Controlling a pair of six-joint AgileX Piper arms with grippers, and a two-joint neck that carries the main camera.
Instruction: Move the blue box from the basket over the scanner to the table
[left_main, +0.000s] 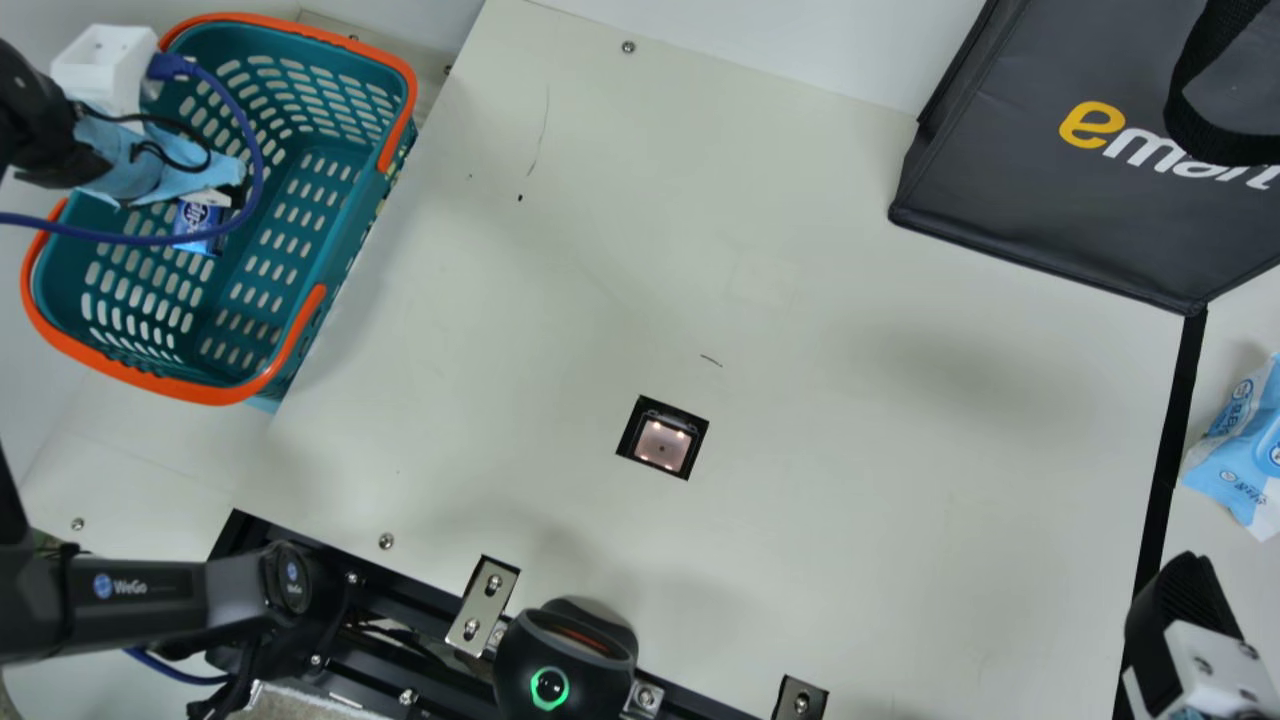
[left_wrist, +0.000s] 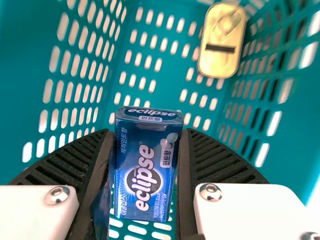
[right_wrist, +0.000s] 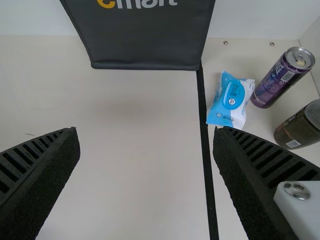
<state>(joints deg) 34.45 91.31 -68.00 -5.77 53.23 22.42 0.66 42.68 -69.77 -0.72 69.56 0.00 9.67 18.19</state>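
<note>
My left gripper is down inside the teal basket, at the main view's upper left. It holds the blue box. In the left wrist view, the ribbed fingers of my left gripper press both sides of the blue box, whose printed face shows between them. The scanner is a small lit square window set into the table. At the main view's lower right edge is my right gripper; in the right wrist view my right gripper stands open, nothing between its fingers.
A yellow tin lies in the basket. A dark bag stands at the table's far right. Past the black strip are a wipes pack, a purple can and a dark jar. A blue cable crosses the basket.
</note>
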